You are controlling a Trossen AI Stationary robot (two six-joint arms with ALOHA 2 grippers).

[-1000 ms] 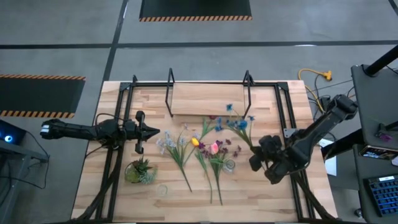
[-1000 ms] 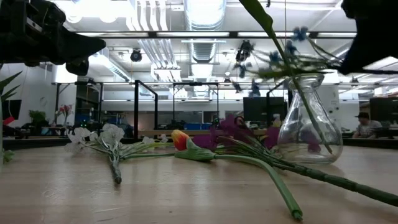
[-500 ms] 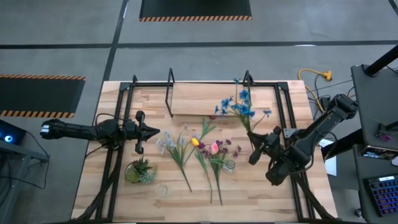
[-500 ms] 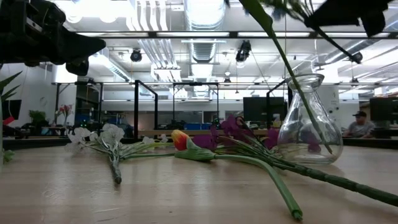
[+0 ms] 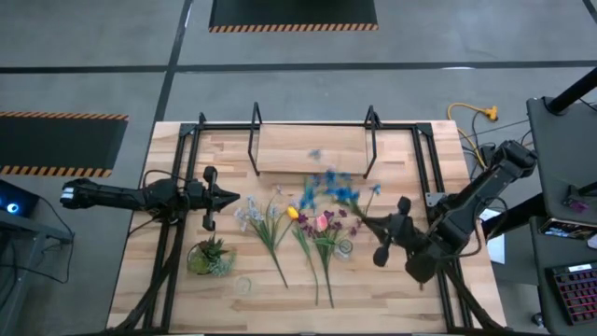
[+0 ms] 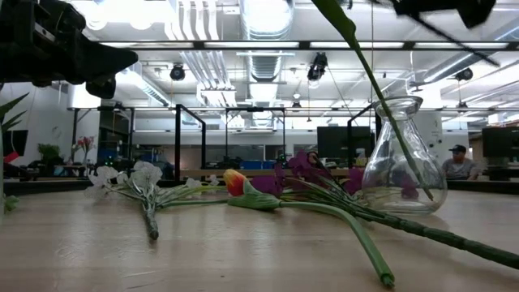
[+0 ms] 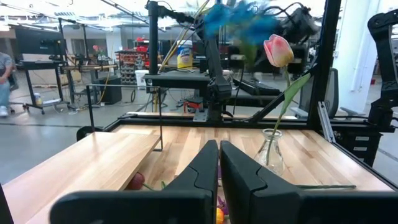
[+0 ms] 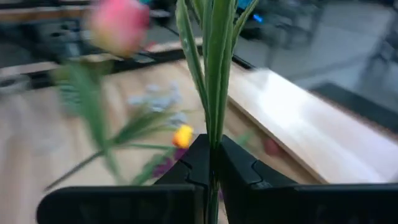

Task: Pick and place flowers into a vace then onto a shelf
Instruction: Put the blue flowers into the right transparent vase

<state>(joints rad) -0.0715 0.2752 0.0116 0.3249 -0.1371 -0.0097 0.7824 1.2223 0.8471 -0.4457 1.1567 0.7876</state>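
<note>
My right gripper [image 5: 378, 227] hangs above the table's right half, shut on a bunch of blue flowers [image 5: 332, 187] whose heads hover over the loose flowers. The clear glass vase [image 5: 345, 247] stands just left of that gripper with a pink tulip [image 7: 278, 50] upright in it. White [image 5: 256, 215], yellow [image 5: 292, 213] and purple and dark red flowers [image 5: 326, 233] lie flat on the table. The wooden shelf [image 5: 312, 149] stands at the far edge. My left gripper [image 5: 224, 198] waits shut, left of the flowers. My right gripper pinches the blue flowers' green stems [image 8: 211, 93] between its two fingers, which lie across them. It reaches in roughly level from the table's right. The bunch is lifted clear, with the heads out past the fingers toward the table's left and far side.
A squat green potted plant [image 5: 210, 257] sits near the front left. Black metal frame rails [image 5: 424, 177] run along both sides of the table. Bare wood lies along the near edge and in the far corners.
My right gripper has lifted the blue flowers well above the vase's rim. Their heads swung toward the far edge beside the shelf, then back toward the left, over the loose flowers, as the gripper turned. My left arm kept still.
</note>
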